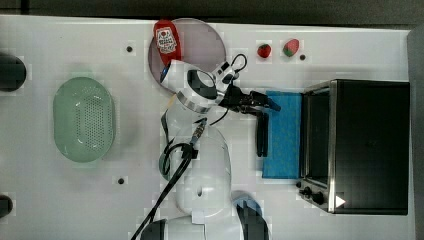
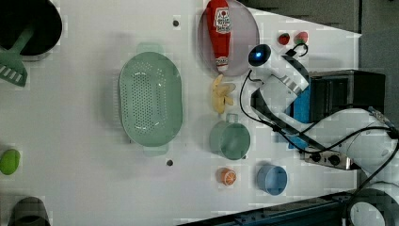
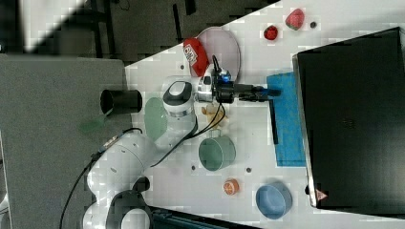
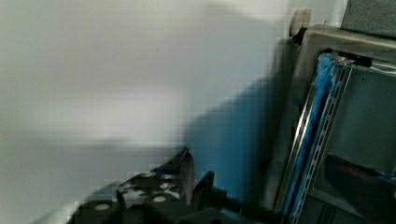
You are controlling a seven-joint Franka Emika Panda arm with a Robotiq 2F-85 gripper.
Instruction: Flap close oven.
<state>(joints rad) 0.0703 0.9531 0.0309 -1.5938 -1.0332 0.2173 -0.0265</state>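
The black oven point(image 1: 370, 145) stands at the top view's right. Its blue door point(image 1: 285, 150) lies folded down flat on the table, with the black bar handle point(image 1: 261, 137) along its free edge. My gripper point(image 1: 267, 104) hovers over the door's upper corner near the handle's end, pointing toward the oven. In the right view the gripper point(image 3: 260, 93) sits just above the door point(image 3: 289, 129) and beside the handle point(image 3: 273, 121). The wrist view shows the blue door point(image 4: 233, 140) and the oven's metal frame point(image 4: 299, 116), with the fingers point(image 4: 184, 170) spread wide and nothing held.
A ketchup bottle point(image 1: 166, 37) lies on a grey plate point(image 1: 200, 40) behind the arm. Two strawberries point(image 1: 264, 50) sit near the table's back edge. A green colander point(image 1: 84, 119) is at the top view's left. A green cup point(image 2: 230, 140), a blue bowl point(image 2: 272, 179) and an orange half point(image 2: 227, 176) stand nearby.
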